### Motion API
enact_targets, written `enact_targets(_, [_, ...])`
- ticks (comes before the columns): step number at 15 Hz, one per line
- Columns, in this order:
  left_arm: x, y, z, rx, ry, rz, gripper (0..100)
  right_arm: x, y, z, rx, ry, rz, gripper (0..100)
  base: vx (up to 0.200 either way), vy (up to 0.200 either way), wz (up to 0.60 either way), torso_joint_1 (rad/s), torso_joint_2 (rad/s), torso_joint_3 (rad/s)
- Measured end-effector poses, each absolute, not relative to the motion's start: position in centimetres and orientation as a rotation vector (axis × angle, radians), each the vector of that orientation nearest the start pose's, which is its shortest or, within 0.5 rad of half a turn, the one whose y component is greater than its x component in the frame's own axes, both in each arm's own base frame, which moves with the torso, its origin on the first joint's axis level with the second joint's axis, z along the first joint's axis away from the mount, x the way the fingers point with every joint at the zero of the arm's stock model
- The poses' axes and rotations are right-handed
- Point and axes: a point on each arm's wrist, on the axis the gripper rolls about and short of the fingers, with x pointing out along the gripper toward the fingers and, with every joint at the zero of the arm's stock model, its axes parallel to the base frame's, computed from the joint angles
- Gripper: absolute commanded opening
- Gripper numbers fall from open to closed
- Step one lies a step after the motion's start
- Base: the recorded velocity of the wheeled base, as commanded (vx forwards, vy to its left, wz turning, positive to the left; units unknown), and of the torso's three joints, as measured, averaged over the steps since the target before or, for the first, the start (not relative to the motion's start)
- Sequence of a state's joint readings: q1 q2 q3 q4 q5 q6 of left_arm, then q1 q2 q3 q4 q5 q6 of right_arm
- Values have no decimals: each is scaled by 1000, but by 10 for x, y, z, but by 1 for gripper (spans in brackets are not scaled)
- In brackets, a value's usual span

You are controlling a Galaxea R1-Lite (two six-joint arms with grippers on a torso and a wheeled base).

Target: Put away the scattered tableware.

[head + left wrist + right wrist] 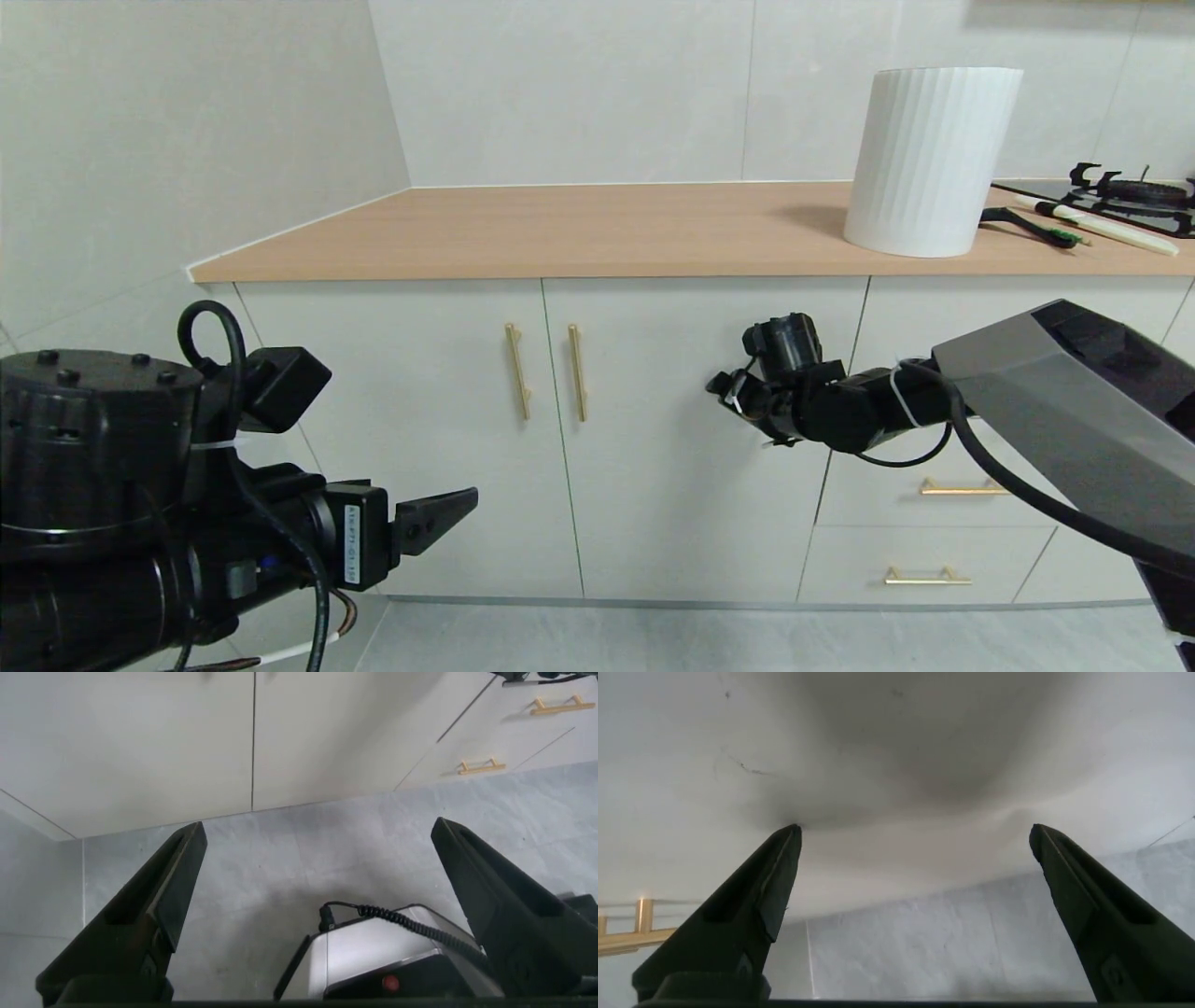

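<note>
I have the left gripper [439, 521] low before the cabinet [420, 439], fingers wide; right gripper [733, 390] close to a door, wide too. Utensils [1102, 226] lie beside the white canister [929, 159].

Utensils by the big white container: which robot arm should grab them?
Right, probably. The utensils lie at the right end of the counter beside the white container, on that arm's side. The right gripper is higher, by the cabinet doors; the left gripper hangs low, far left.
</note>
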State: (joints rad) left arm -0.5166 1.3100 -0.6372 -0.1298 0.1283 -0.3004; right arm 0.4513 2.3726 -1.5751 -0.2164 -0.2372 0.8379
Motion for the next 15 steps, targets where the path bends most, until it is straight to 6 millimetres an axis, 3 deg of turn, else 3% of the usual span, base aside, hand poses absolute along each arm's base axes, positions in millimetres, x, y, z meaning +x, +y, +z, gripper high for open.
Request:
enact_targets(4, [170,-93,188,-117,567,-297,100,427,201,83,614,605,-31,100,0,0,0,0,0,0])
enact_targets(8, [167,-91,194,-128,539,-299,100,394,194,121,597,628,62,100,0,0,0,0,0,0])
enact_targets(11, [153,-83,207,-152,470,-309,100,347,173,161,551,600,125,100,0,0,0,0,0,0])
enact_targets(15, [117,-61,216,-189,364,-314,100,256,126,193,468,561,166,100,0,0,0,0,0,0])
